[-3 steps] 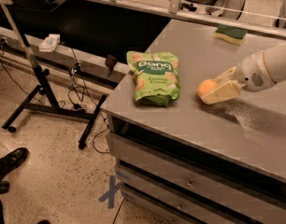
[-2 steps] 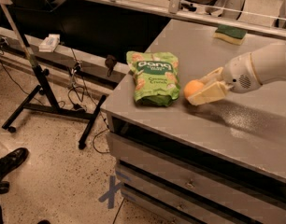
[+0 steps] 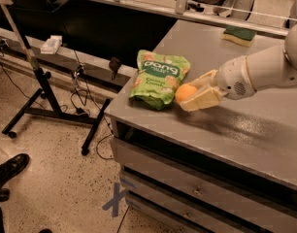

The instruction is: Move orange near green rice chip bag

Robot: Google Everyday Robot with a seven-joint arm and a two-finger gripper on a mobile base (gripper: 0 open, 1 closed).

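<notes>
Grey and matte, the surface (image 3: 245,130) is filling the right half of the view, with its near edge running diagonally from the left corner down to the lower right above a stack of drawers (image 3: 187,191). Its left edge is dropping off to speckled floor (image 3: 56,178), where a black stand (image 3: 41,89) is spreading its legs and a blue tape cross (image 3: 118,198) is marking the ground just in front of the drawers.

On the surface, the green rice chip bag (image 3: 157,79) is lying flat close to the left corner, its lower end sitting near the front edge. The orange (image 3: 185,92) is resting just beside the bag's right side, so close that the two appear to be touching or nearly so. The gripper (image 3: 189,95) is reaching in from the right on a white arm (image 3: 265,72), low over the surface, and its pale fingers (image 3: 203,102) are opening with the orange just at their tips, not holding it.

Behind and to the right of the arm, a wide band of grey top is lying open as far as a green-and-yellow sponge (image 3: 239,35) near the far edge, well apart from the bag.
</notes>
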